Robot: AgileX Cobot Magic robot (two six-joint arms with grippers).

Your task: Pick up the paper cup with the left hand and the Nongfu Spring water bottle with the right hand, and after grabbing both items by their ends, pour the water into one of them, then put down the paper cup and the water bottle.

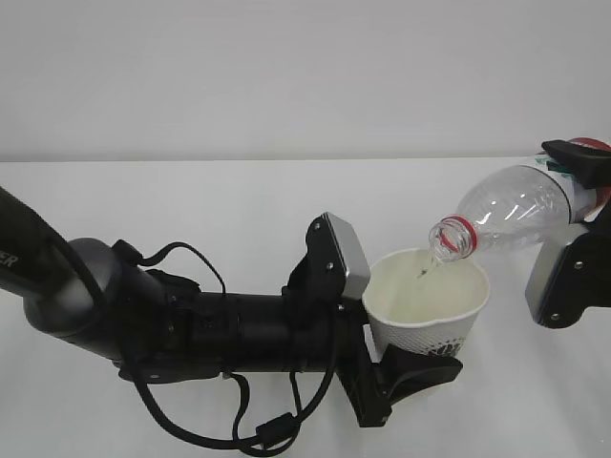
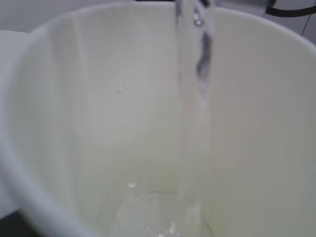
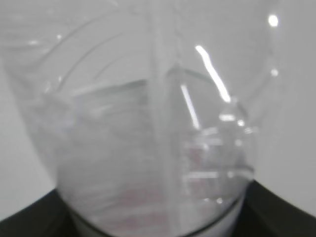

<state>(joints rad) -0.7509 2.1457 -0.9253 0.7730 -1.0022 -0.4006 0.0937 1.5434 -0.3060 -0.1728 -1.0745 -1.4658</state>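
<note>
White tabletop and wall are surrounding you. Your left hand [image 1: 406, 377] is clamping its forked fingers [image 1: 420, 374] around the paper cup [image 1: 430, 303], which is sitting upright between them. Your right hand [image 1: 582, 205] is gripping the Nongfu Spring water bottle [image 1: 511, 212] near its base, tilting the neck over the rim; the water [image 2: 195, 113] is streaming into the cup and pooling at its bottom.

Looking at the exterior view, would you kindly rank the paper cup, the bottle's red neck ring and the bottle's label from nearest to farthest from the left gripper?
1. The paper cup, held in the left gripper itself, centre-right.
2. The red neck ring, just above the cup's rim.
3. The label, at the far right edge, by the right gripper.
</note>
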